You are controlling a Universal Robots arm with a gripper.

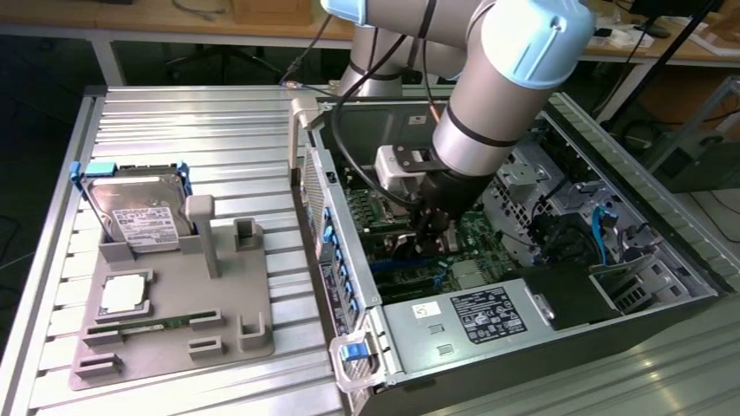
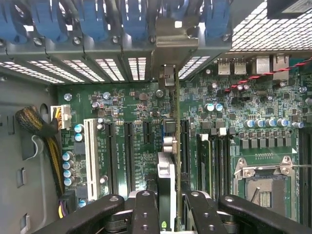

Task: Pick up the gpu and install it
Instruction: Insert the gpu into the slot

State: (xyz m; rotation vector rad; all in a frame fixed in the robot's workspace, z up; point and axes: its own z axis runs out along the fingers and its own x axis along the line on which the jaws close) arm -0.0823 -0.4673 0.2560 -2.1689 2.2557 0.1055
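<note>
The ribbed silver aluminium table [image 1: 197, 121] has a brushed, semi-matt finish, and on it lies a flat grey matt plastic fixture tray [image 1: 185, 325] holding a silver metal hard drive with a white paper label [image 1: 141, 218]. The open black computer case [image 1: 647, 299] shows dull grey sheet metal walls, perforated metal slot covers [image 2: 73, 68], glossy blue plastic clips [image 2: 90, 19] and a green lacquered motherboard [image 2: 126, 105]. The gripper's [image 2: 169, 214] black fingers [image 2: 146, 214] look matt, with recessed screws, closed on the edge-on green circuit card with silver metal end bracket [image 2: 171, 53], its bracket bare and satin.

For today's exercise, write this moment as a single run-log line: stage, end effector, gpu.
stage: gpu install in progress | end effector: shut on gpu, inside open computer case | gpu: held edge-on over motherboard slots
</note>
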